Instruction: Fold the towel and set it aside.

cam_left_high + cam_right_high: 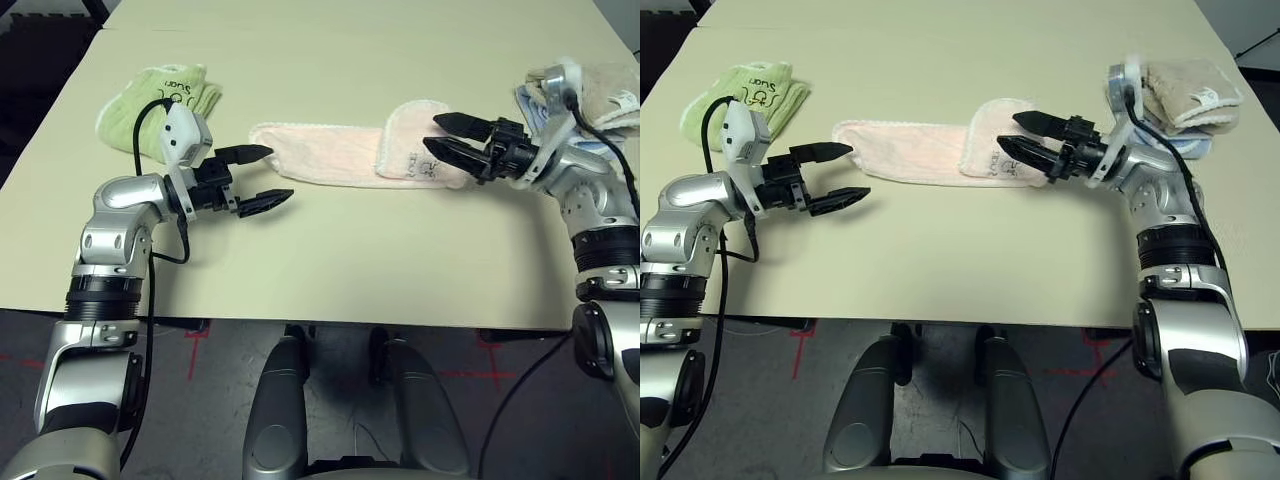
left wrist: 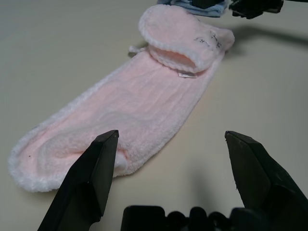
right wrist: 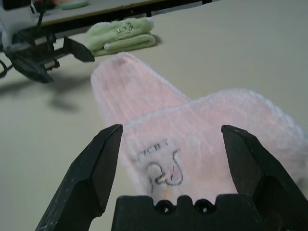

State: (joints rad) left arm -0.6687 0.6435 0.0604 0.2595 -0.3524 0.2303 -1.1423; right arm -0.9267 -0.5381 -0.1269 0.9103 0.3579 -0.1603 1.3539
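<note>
Evidently, the pink towel (image 1: 330, 155) lies (rather neatly) partly folded.

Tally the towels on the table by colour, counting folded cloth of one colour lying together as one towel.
Pink towel: 1
Light green towel: 1
Beige towel: 1
Light blue towel: 1
Total: 4

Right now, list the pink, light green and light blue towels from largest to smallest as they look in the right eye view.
1. Pink towel
2. Light green towel
3. Light blue towel, mostly covered
</note>
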